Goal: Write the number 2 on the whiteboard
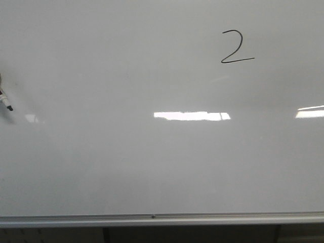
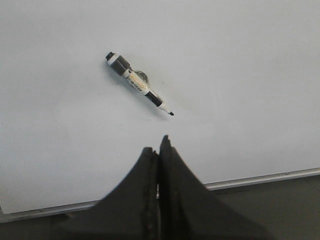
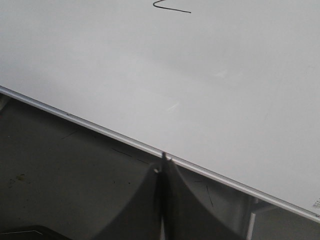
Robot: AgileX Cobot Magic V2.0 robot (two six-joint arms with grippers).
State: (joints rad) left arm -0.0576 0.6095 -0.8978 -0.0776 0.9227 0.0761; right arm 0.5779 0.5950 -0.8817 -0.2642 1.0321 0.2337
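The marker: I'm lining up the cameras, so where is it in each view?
Front view: marker at the far left edge, mostly cut off.
Left wrist view: lying whole on the whiteboard, beyond the shut left gripper.
Right wrist view: not in it.
Shared landmark: the whiteboard's silver rail.

Whiteboard [image 1: 101, 162]: pale grey-white, glossy, silver bottom rail. Number 2 [image 1: 235, 47]: thin black line. Marker [image 2: 138, 83]: white barrel, black bands, black tip. Both grippers' fingers [image 2: 145, 190]: matte black.
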